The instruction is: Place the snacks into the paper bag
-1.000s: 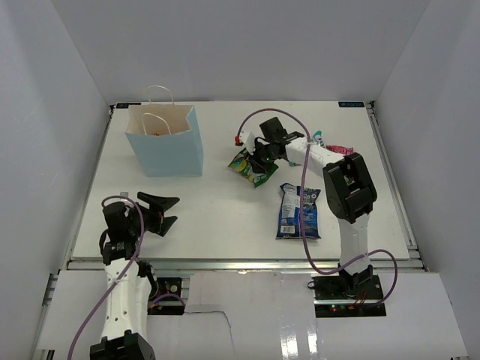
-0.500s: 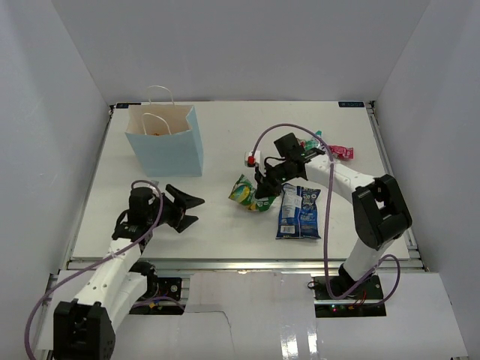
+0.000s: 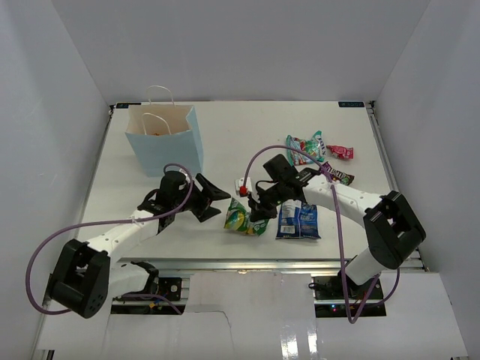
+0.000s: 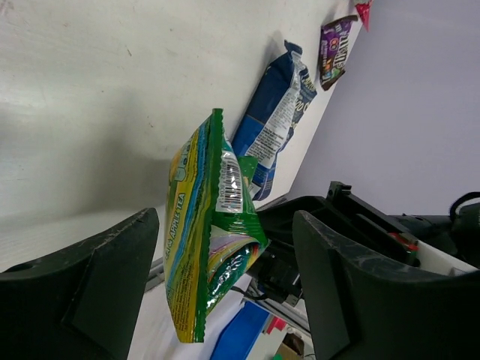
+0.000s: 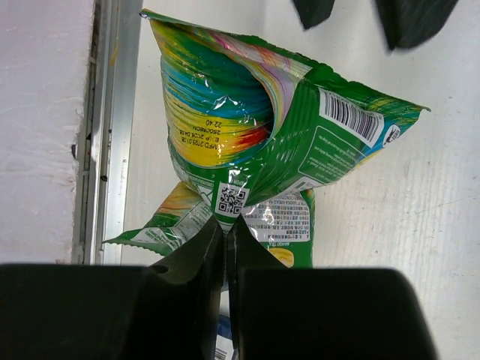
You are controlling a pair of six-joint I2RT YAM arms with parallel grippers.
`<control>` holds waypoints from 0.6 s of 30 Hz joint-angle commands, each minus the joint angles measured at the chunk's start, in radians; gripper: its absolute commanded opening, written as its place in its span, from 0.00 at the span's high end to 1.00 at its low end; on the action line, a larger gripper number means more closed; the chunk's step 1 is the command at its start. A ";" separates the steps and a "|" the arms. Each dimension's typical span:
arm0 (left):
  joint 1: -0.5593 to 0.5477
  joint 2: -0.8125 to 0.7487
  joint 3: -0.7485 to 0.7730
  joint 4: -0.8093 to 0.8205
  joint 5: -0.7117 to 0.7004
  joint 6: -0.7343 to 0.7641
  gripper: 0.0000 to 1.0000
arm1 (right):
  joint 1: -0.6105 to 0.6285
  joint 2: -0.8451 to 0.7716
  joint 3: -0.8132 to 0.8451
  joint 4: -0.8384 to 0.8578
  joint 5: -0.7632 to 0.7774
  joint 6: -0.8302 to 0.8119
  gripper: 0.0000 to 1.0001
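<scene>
The right gripper (image 3: 256,212) is closed on a pinched fold of the green bag (image 3: 240,220) and holds it beside the near edge of the tabletop, about midway along that edge. The left gripper (image 3: 220,204) is just to the bag's left, fingers spread wide and gripping nothing. The blue-white bag (image 3: 298,219) lies flat just right of the green bag. The teal-red candy bag (image 3: 304,146) and dark purple candy pack (image 3: 337,177) lie toward the right edge. The paper bag (image 3: 169,148) stands upright near the far left corner.
</scene>
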 commanded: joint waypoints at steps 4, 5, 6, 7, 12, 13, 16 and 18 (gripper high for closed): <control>-0.091 0.079 0.043 0.024 -0.022 -0.022 0.23 | 0.022 -0.038 0.050 0.079 0.025 0.039 0.92; -0.097 0.088 0.046 0.024 -0.022 -0.024 0.25 | 0.022 -0.038 0.055 0.084 0.029 0.044 0.92; -0.103 0.096 0.051 0.025 -0.023 -0.023 0.28 | 0.025 -0.038 0.056 0.089 0.032 0.053 0.92; -0.111 0.111 0.060 0.025 -0.023 -0.024 0.33 | 0.028 -0.038 0.059 0.093 0.034 0.056 0.92; -0.119 0.124 0.089 0.021 -0.037 -0.001 0.62 | 0.037 -0.049 0.064 0.102 0.035 0.073 0.91; -0.119 0.122 0.094 0.021 -0.042 0.003 0.66 | 0.037 -0.050 0.064 0.105 0.038 0.078 0.91; -0.119 0.119 0.117 0.004 -0.043 0.039 0.81 | 0.037 -0.061 0.056 0.104 0.041 0.078 0.86; -0.119 0.111 0.134 -0.001 -0.042 0.080 0.89 | 0.037 -0.069 0.052 0.101 0.043 0.078 0.82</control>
